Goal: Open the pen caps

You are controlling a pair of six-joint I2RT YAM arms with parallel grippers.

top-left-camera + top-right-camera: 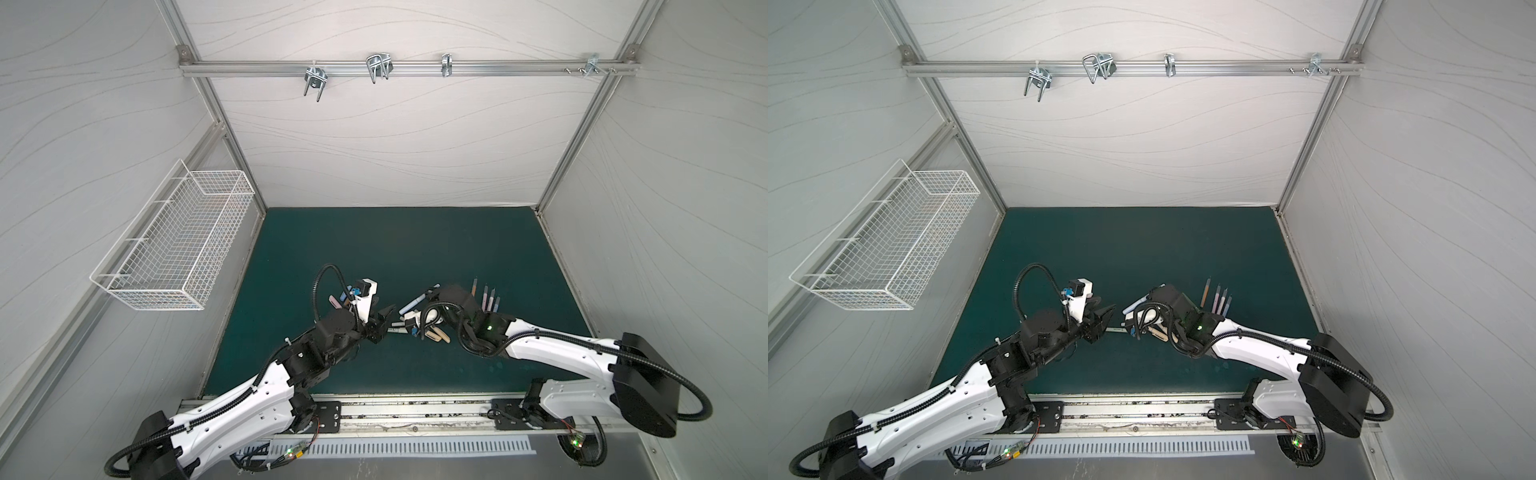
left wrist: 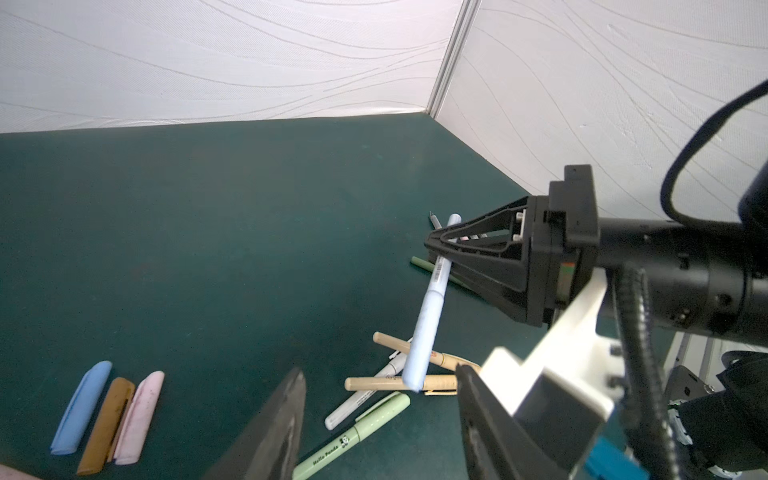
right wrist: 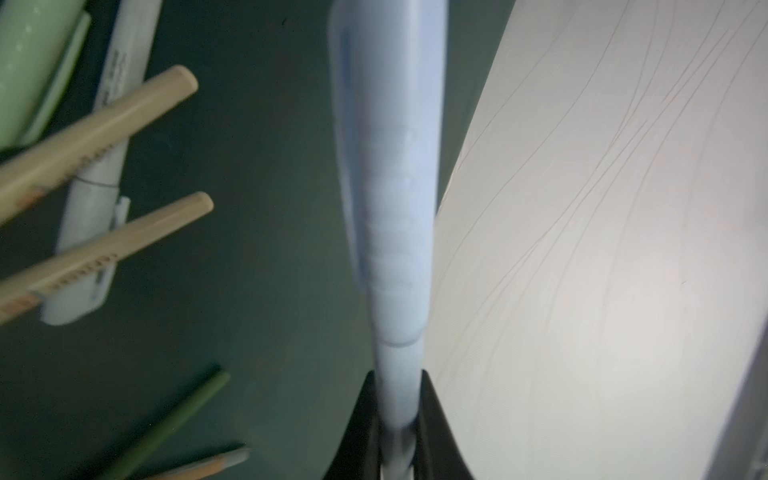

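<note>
My right gripper (image 3: pixel 397 376) is shut on the body of a light blue pen (image 2: pixel 440 274) and holds it above the green mat. Its cap (image 2: pixel 419 345) is still on and points toward my left gripper (image 2: pixel 380 374). That gripper is open, with its fingers either side of the cap's end and not touching it. In both top views the two grippers face each other mid-table, the left gripper (image 1: pixel 383 319) just short of the pen (image 1: pixel 409 307). Three loose pen caps, blue (image 2: pixel 81 407), brown (image 2: pixel 106 426) and pink (image 2: pixel 139 417), lie side by side on the mat.
Capped pens lie in a heap under the held pen: two tan (image 2: pixel 399 383), one white (image 2: pixel 361 399), one green (image 2: pixel 357 432). Several uncapped pen bodies (image 1: pixel 486 297) lie in a row beyond the right wrist. A white wire basket (image 1: pixel 174 245) hangs on the left wall.
</note>
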